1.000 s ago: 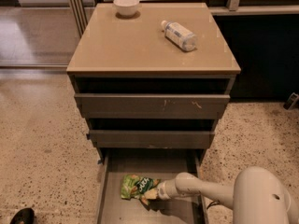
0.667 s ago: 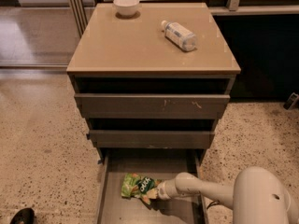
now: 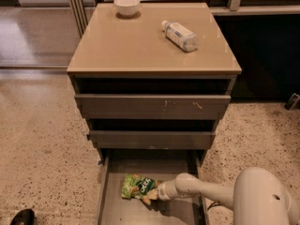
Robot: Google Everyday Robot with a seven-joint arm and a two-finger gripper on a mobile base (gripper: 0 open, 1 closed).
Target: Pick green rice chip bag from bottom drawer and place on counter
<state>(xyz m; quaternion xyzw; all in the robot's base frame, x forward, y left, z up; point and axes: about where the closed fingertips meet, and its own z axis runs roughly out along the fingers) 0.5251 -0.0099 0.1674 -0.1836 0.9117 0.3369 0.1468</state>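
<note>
The green rice chip bag (image 3: 137, 187) lies on the floor of the open bottom drawer (image 3: 116, 210), left of centre. My gripper (image 3: 153, 194) reaches into the drawer from the right on a white arm and sits at the bag's right end, touching it. The counter (image 3: 136, 43) is the tan top of the cabinet, above the drawers.
A white bowl (image 3: 127, 5) stands at the counter's back left. A plastic bottle (image 3: 180, 35) lies on its side at the back right. The two upper grey drawers (image 3: 152, 107) stick out slightly above the bottom drawer. Speckled floor lies on both sides.
The bag and the gripper stay at about the same spot in the drawer; no clear movement shows.
</note>
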